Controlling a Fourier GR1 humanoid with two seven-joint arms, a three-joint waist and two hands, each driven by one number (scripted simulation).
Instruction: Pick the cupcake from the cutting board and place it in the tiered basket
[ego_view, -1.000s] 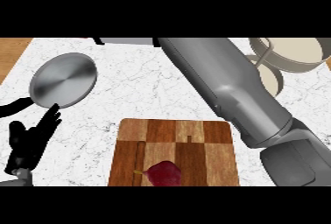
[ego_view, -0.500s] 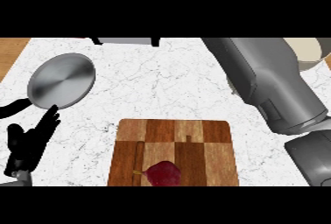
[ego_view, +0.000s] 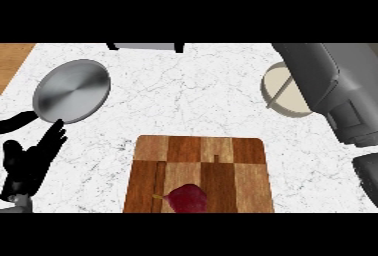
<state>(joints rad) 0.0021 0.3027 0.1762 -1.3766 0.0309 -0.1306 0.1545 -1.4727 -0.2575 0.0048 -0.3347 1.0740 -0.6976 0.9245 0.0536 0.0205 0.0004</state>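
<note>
Left hand (ego_view: 26, 170) is resting lower-left, fingers (ego_view: 53, 137) straight, holding nothing. Right forearm (ego_view: 325, 85) is overlapping the tiered basket (ego_view: 284, 98), its fingers out of frame. Cupcake (ego_view: 188, 197) is sitting on the cutting board (ego_view: 199, 155).

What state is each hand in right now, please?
Left hand: open, holding nothing, resting at lower left.
Right hand: not in view; only its forearm shows.

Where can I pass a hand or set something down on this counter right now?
Widest free patch: the marble counter between the pan, the cutting board and the tiered basket. The board's upper half, above the cupcake, is bare too. Crowded: lower left, where the left hand rests by the pan's handle, and the right edge, where the right forearm overlaps the basket.
</note>
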